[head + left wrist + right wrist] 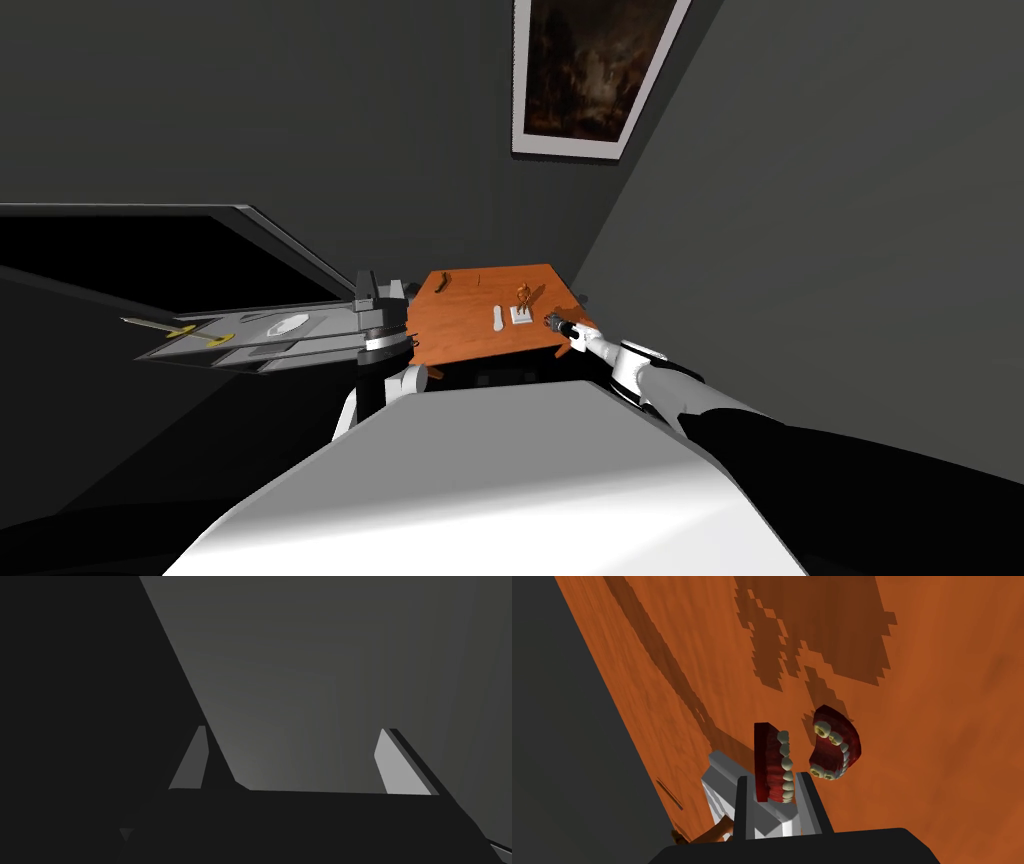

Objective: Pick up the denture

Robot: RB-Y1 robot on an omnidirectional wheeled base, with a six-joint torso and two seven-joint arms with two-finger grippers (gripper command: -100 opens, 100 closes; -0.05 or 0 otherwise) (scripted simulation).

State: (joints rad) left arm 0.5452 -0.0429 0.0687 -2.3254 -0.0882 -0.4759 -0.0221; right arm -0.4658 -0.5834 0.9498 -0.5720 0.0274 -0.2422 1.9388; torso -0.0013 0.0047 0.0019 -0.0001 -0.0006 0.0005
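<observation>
Visitor: Fingers on the right gripper [773, 778], what state?

Onlooker: Drawn close. Both fingers [812, 806] press the sides of one half of the denture [772, 761]: dark red gum, a row of pale teeth, standing on edge between the blades.

Visitor: Only one half?

Onlooker: Noted a second half [837, 748], same colours, curved. It sits just beside the gripped piece on the side its teeth face, with a narrow gap between them. Cannot tell whether either piece touches the wood.

Visitor: Anything else near the fingers?

Onlooker: White block [722, 796] just beside one finger, on the gum side of the held piece. An orange-brown stick [712, 833] touches the block near the gripper's body. Beyond the fingertips lies the table [937, 726], orange-brown wood grain, with a blocky shadow [822, 631] well out from the tips.

Visitor: Other arm?

Onlooker: Left gripper [292, 728] has its fingers spread wide. From the head camera it stands at the table's far edge from the right gripper.
</observation>
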